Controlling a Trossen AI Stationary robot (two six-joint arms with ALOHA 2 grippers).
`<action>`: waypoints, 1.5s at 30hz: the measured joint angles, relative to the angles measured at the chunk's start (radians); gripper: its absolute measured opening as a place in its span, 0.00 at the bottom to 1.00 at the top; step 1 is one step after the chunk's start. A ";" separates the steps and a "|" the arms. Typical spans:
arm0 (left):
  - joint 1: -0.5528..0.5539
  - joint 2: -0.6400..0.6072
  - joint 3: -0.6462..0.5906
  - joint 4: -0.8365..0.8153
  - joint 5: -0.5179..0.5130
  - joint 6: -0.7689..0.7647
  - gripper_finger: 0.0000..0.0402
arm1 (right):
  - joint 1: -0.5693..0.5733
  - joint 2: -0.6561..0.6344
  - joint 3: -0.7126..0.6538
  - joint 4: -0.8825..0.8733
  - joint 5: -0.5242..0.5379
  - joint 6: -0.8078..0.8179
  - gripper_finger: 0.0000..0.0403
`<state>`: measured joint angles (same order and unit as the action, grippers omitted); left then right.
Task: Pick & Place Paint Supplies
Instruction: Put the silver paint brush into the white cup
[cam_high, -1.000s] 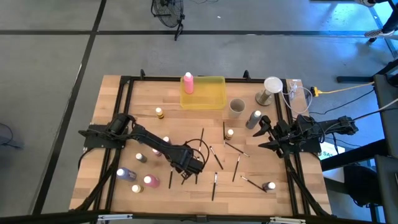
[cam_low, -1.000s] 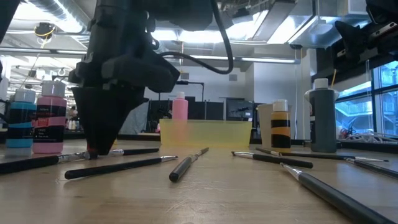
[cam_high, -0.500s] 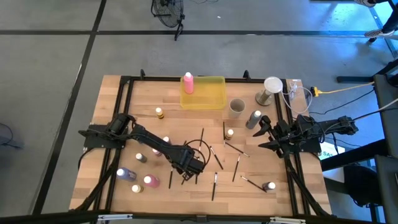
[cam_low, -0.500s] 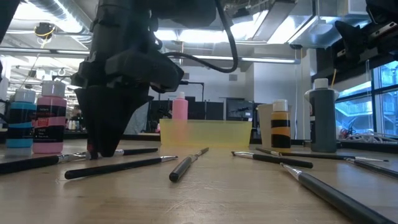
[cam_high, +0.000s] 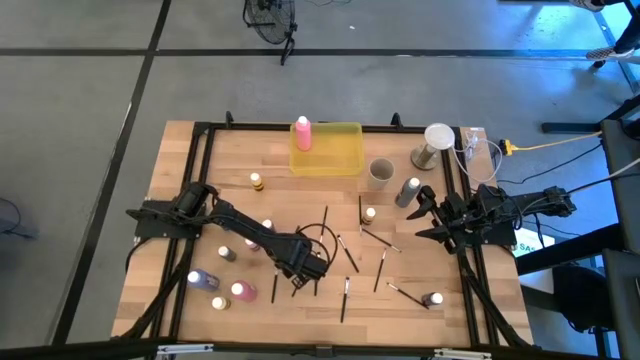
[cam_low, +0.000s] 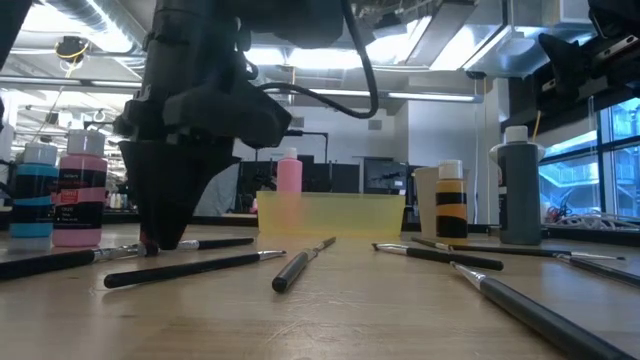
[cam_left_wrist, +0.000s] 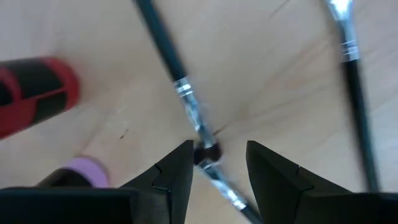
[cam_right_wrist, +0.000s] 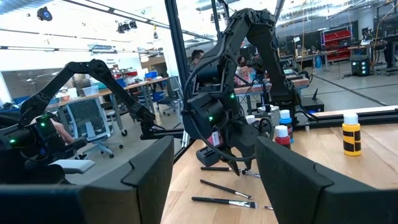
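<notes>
Several thin dark paintbrushes (cam_high: 381, 268) lie scattered on the wooden table, with small paint bottles (cam_high: 242, 292) standing around them. My left gripper (cam_high: 300, 275) points straight down at mid-table, open, its fingertips (cam_low: 160, 240) close to the tabletop. One brush (cam_left_wrist: 186, 93) runs between its fingers. My right gripper (cam_high: 425, 215) waits open and level at the table's right edge. A pink bottle (cam_high: 302, 133) stands in the yellow tray (cam_high: 340, 160). My left gripper comes from above with one finger (cam_left_wrist: 180, 165) on each side of the brush's metal ferrule (cam_left_wrist: 198, 127), lying across the brush. The brush lies flat on the table. Whether a finger touches it I cannot tell.
A beige cup (cam_high: 380, 172) and a grey bottle (cam_high: 408, 192) stand right of the tray. A white-topped jar (cam_high: 436, 140) is at the far right corner. More bottles (cam_high: 197, 280) cluster near the left front. A red and black bottle (cam_left_wrist: 31, 93) is close beside the left gripper.
</notes>
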<state>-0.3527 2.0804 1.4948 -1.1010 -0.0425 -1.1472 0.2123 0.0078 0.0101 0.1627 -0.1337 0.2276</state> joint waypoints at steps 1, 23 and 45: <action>0.000 0.000 0.000 -0.016 0.002 -0.010 0.36 | 0.000 0.000 0.000 0.000 0.000 0.000 0.57; 0.010 -0.001 -0.079 0.096 0.075 -0.008 0.36 | 0.000 0.000 0.000 0.001 0.000 0.000 0.57; 0.010 0.004 -0.076 0.138 0.076 0.006 0.11 | 0.000 0.000 0.000 0.007 0.002 0.000 0.57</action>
<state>-0.3424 2.0842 1.4193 -0.9625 0.0333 -1.1409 0.2119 0.0082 0.0101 0.1697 -0.1314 0.2279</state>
